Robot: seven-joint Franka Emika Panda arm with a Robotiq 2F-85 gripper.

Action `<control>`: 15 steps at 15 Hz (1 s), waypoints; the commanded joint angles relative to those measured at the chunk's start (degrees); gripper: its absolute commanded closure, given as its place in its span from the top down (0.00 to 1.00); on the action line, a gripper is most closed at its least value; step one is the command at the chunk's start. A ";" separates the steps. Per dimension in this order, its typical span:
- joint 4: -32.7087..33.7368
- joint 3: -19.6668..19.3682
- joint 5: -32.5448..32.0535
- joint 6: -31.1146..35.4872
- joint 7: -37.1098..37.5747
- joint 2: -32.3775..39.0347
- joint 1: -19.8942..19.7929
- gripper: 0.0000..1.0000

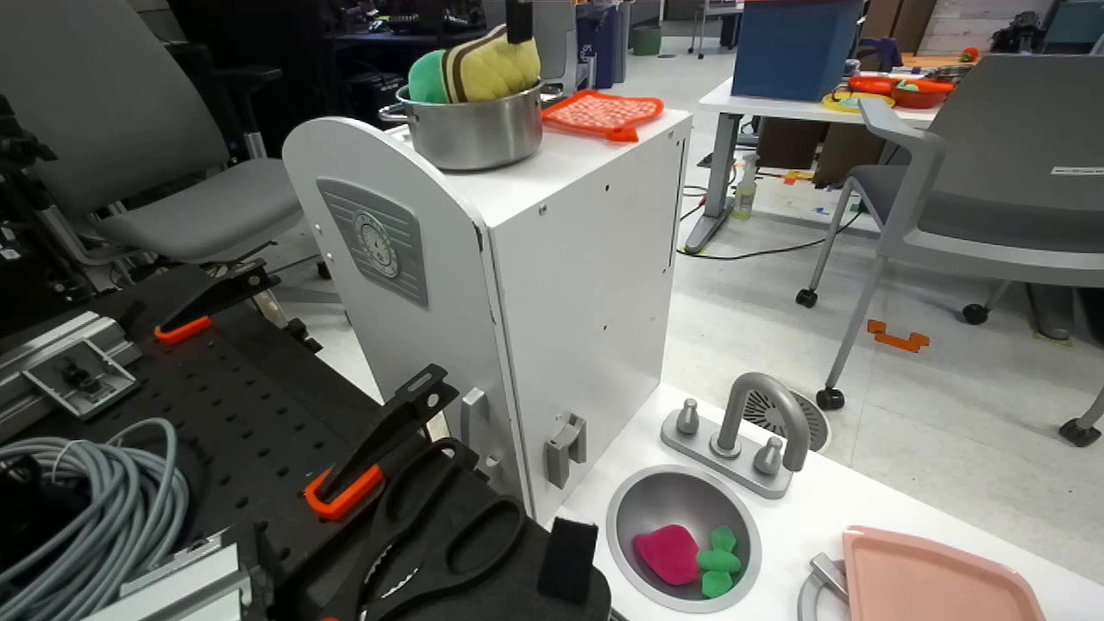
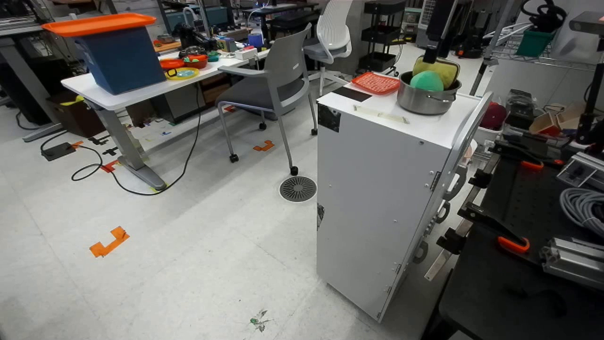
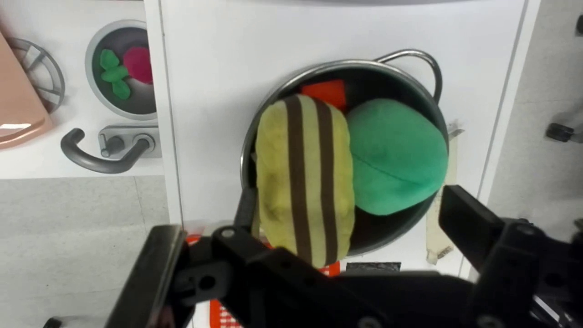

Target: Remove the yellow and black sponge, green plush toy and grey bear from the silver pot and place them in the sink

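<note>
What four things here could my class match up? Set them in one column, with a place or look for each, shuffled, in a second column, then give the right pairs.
Column one
1. Yellow sponge
2. Silver pot
3. Magenta toy with green leaves
4. Green plush toy

Column two
A. Standing directly on the white cabinet
B. Inside the pot, one plain colour
C. Dark-striped, poking up out of the pot
D. Lying in the sink

Right pairs: 1-C, 2-A, 3-D, 4-B
</note>
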 commanded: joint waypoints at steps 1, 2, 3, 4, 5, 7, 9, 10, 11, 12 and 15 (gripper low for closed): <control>0.94 -0.39 -1.59 -3.01 1.79 0.59 -0.16 1.00; 0.97 -0.51 -1.63 -3.12 1.93 0.59 -0.23 1.00; 0.98 -0.59 -1.81 -3.13 2.12 0.57 -0.28 1.00; 0.93 -0.78 -2.20 -2.89 2.51 0.34 -0.39 1.00; 0.89 -1.00 -2.67 -2.59 3.00 0.05 -0.54 1.00; 0.98 -1.52 -3.65 -2.35 4.02 -0.24 -0.84 1.00; 1.18 -1.96 -3.98 -2.45 4.48 -0.23 -1.10 1.00; 1.35 -2.04 -3.99 -2.61 4.35 -0.06 -1.21 1.00; 1.50 -2.09 -4.06 -2.66 4.39 0.04 -1.30 1.00; 1.65 -2.04 -4.14 -2.63 4.44 0.24 -1.30 1.00; 1.75 -1.77 -4.07 -2.28 4.12 0.61 -1.17 1.00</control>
